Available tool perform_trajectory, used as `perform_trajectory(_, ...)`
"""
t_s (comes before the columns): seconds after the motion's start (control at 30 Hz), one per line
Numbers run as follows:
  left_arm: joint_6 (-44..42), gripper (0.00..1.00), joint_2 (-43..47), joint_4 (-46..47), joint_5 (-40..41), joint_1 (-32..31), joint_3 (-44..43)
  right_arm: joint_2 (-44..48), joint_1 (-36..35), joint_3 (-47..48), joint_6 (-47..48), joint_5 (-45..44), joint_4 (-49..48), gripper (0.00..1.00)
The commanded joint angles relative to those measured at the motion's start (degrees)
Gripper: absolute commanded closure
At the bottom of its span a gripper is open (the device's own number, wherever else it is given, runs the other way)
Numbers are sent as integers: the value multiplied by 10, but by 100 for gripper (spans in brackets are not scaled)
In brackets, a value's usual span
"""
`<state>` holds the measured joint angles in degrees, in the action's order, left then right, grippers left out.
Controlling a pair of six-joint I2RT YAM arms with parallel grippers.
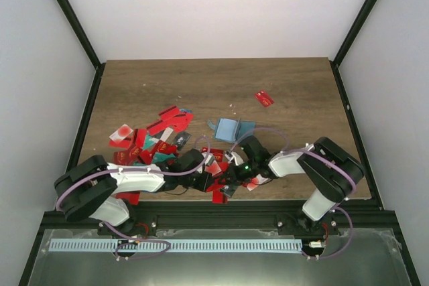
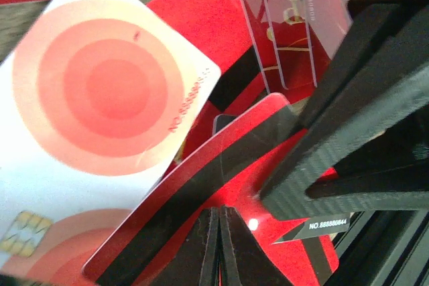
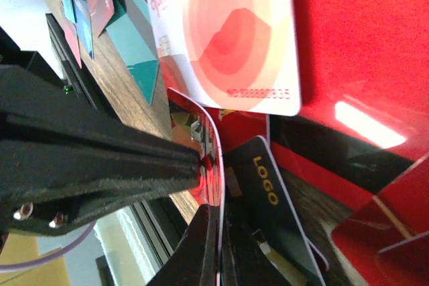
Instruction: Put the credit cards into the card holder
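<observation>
Nearest, at the bench's (image 1: 201, 82) front edge and just this side of the holder (image 1: 228, 128), my two wrists meet over the cards (image 1: 157, 140). My right jaws (image 3: 214, 222) are clenched on a red striped card (image 2: 188, 192), gripping it by its edge. My left jaws (image 2: 218, 222) are clenched too, with nothing between them that I can see, and their tips press against that card's face. Beside the grip lies a dark card (image 3: 265, 182) marked "LOGO" in yellow. A white card (image 2: 100, 85) with red rings and a gold chip carries a number starting "NO.". A dark sliver (image 2: 327, 224) under my right finger reads "NO.8888", and the number ends in "44". The main heap, mostly red with some teal, spreads left of the holder. The holder lies open on the bare bench, pale blue panel up, and I cannot tell whether any card sits inside. Beyond it and to its right, one red card (image 1: 264, 98) lies alone.
</observation>
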<state>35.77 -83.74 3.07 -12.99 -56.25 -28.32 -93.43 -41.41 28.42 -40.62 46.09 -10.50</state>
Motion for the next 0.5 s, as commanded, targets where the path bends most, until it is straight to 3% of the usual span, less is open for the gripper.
perform_trajectory(0.0,-4,95,16,-103,55,0,12,34,-12,24,21,-16,32,99)
perform_trajectory(0.23,-32,75,116,-251,131,19,-85,148,1,68,97,-62,157,99)
perform_trajectory(0.47,-93,62,147,-272,64,94,-167,297,57,95,186,-117,249,99)
